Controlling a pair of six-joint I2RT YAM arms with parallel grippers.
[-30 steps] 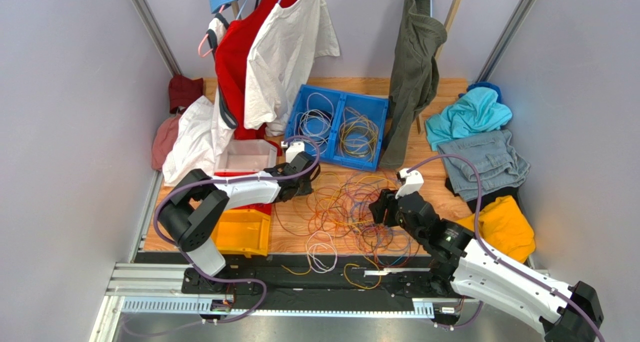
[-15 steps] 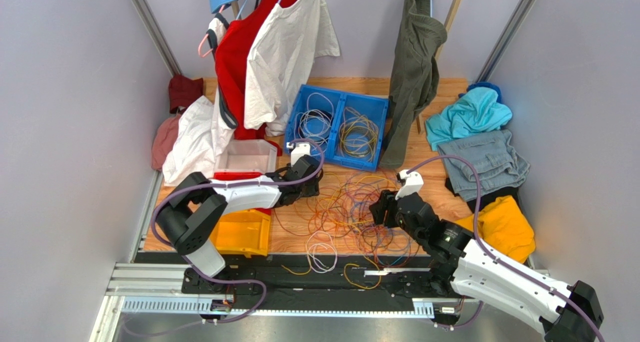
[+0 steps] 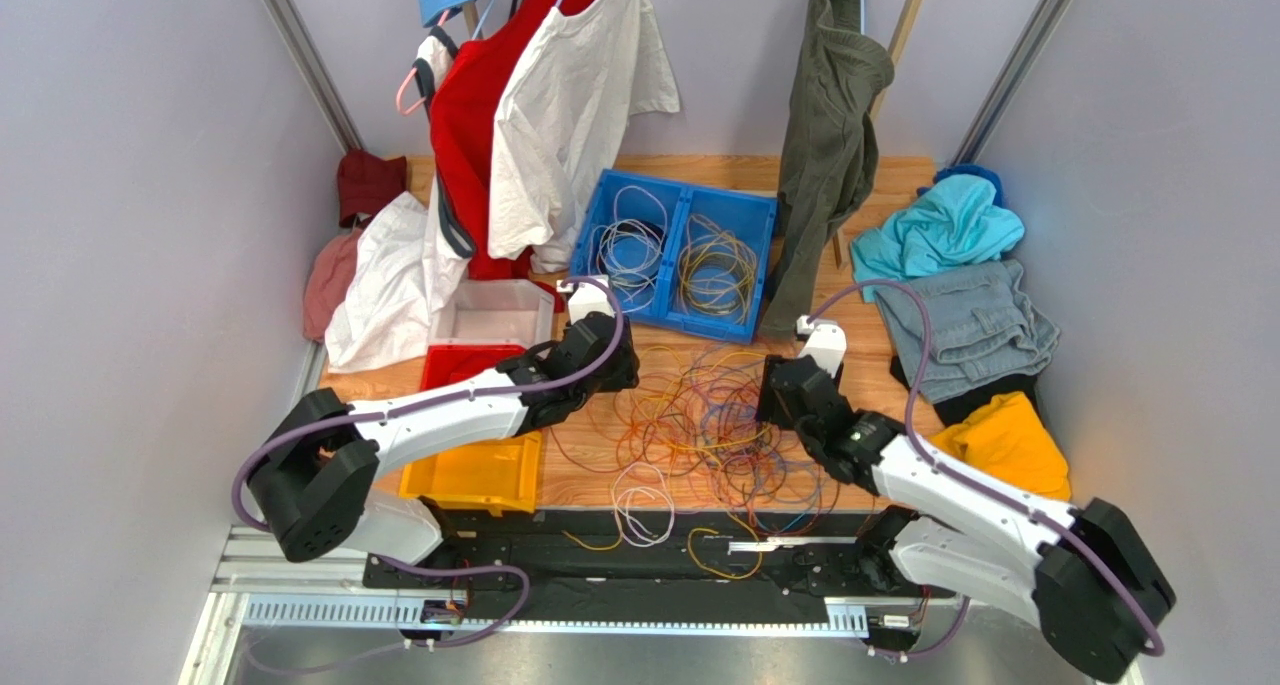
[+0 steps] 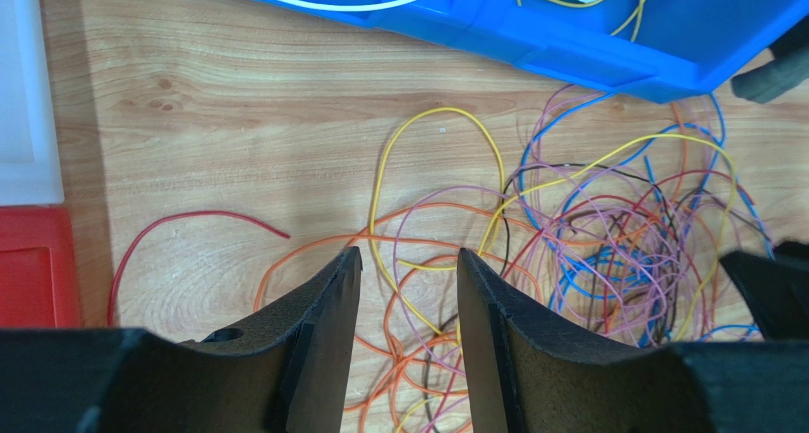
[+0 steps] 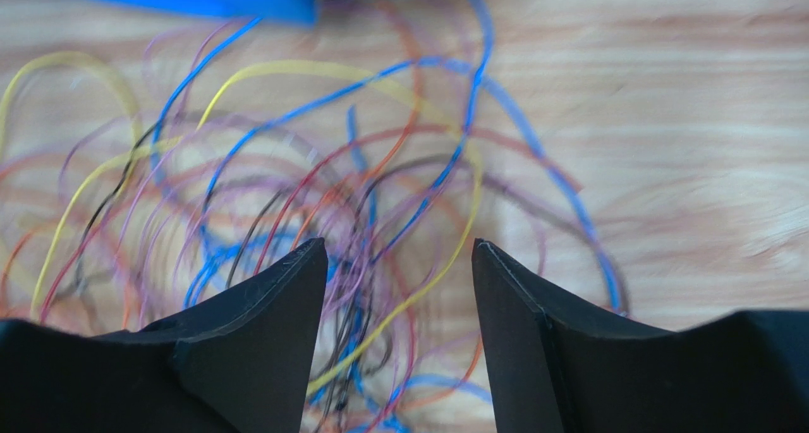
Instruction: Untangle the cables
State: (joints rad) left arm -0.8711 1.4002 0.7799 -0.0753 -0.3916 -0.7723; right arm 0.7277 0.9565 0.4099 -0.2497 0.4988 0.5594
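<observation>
- Two robot arms reach over the cables (image 3: 699, 415), a many-coloured knot sprawled mid-counter (image 3: 721, 171), just in front of a blue crate (image 3: 694, 322)
- The left hand (image 4: 408, 262) stands open above orange and yellow loops, gripping nothing
- The right hand (image 5: 399, 253) is likewise open over the thickest part of the knot, with strands showing between its fingers
- The risk: either hand closing on several strands at once would likely drag the whole knot and tighten it
- Loops at the counter's near edge could slip off
</observation>
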